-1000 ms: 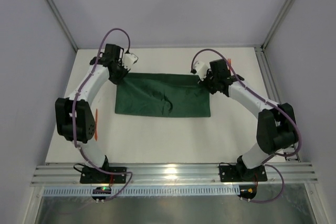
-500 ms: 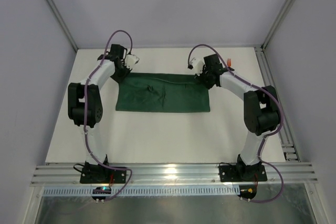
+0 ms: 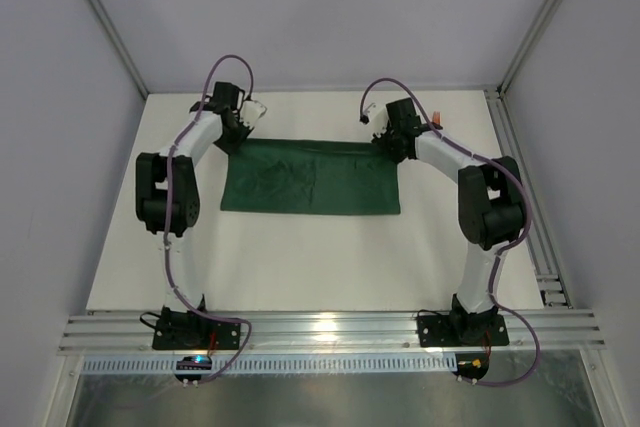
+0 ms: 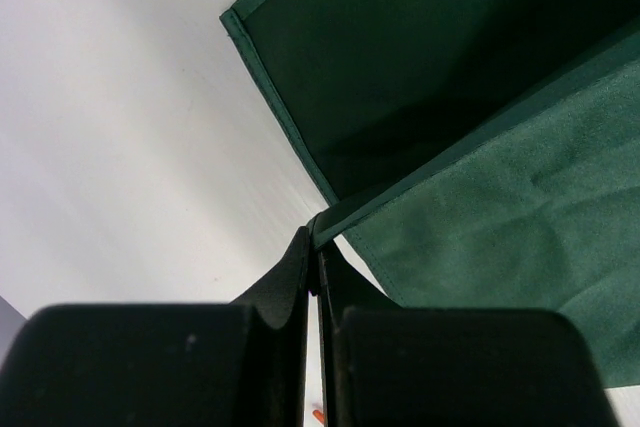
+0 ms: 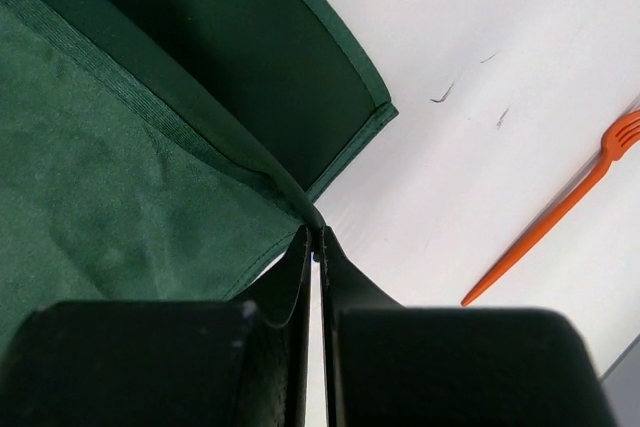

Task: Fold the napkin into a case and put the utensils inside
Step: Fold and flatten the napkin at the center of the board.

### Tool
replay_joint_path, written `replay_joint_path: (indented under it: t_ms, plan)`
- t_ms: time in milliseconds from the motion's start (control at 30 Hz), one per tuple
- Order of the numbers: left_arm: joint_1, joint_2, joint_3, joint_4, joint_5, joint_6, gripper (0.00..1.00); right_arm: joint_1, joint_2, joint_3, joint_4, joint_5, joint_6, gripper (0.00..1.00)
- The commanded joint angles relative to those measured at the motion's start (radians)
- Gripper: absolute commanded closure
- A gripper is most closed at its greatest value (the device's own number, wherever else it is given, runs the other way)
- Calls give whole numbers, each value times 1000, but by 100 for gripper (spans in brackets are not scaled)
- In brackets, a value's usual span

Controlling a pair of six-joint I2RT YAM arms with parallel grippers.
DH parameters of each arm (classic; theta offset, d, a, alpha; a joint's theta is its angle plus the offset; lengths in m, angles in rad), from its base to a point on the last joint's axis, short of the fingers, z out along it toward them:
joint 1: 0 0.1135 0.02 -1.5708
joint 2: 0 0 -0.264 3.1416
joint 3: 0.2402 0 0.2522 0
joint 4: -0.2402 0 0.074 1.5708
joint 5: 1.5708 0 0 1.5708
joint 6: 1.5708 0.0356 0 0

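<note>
Both arms had stretched farther back, drawing the napkin's (image 3: 310, 179) held edge toward the far side. The left hand (image 4: 314, 247) and right hand (image 5: 316, 239) each stayed clenched on a corner. The napkin lay half-folded on the table (image 3: 300, 257), with the fork (image 5: 560, 209) near its right corner, not yet cased.

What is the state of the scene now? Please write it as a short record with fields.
cloth: dark green soft cloth napkin, a wide rectangle in two layers on the white table
left tool: shut on the napkin's far left corner, upper layer
right tool: shut on the napkin's far right corner, upper layer
utensil: thin orange plastic fork, flat on the table, apart from the napkin
case: not yet formed
</note>
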Motion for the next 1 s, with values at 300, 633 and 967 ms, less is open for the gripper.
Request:
replay_joint_path:
  t_ms: [300, 633, 967]
  plan:
    - [3, 68, 106, 26, -3, -14, 100, -18, 78, 112, 18, 5, 65, 96]
    - [5, 98, 115, 55, -23, -21, 68, -19, 135, 173, 17, 31, 96, 81]
    - [29, -59, 94, -38, 38, -116, 25, -18, -46, 149, 59, 118, 262, 46]
